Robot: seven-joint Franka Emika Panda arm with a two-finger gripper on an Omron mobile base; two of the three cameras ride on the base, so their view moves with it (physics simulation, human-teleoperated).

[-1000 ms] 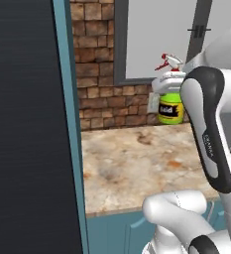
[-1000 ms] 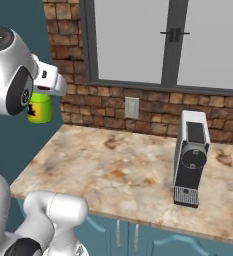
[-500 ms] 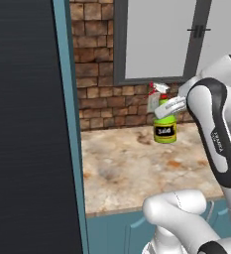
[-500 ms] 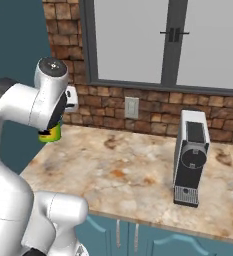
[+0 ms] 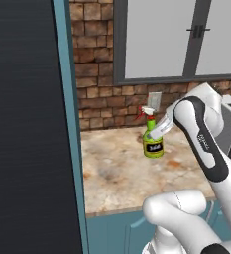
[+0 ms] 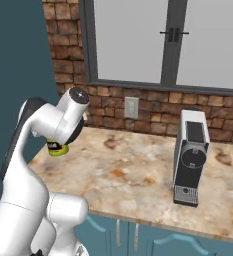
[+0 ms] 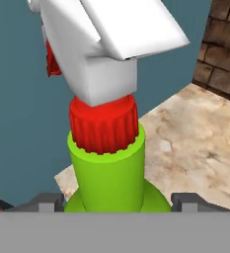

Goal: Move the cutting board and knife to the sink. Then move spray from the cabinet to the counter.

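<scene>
The spray (image 5: 152,142), a bright green bottle with a red and white trigger head, stands upright low over the beige counter (image 5: 112,171), near its back. I cannot tell whether its base touches. My gripper (image 5: 155,135) is shut on the bottle's body from the right. In the hand view the spray (image 7: 109,168) fills the space between the two fingertips (image 7: 46,200) of the gripper (image 7: 116,203). From the right base view my arm covers most of the spray (image 6: 58,149). The teal cabinet (image 5: 67,124) stands to the left. The cutting board, knife and sink are out of view.
A silver and black coffee machine (image 6: 190,155) stands on the counter (image 6: 138,177) to the right. A brick wall with a white outlet (image 6: 131,106) and a grey-framed window runs along the back. The cabinet's tall teal side (image 6: 13,55) bounds the left.
My arm has brought the spray down from mid-air beside the cabinet to just above the counter, still in the gripper.
</scene>
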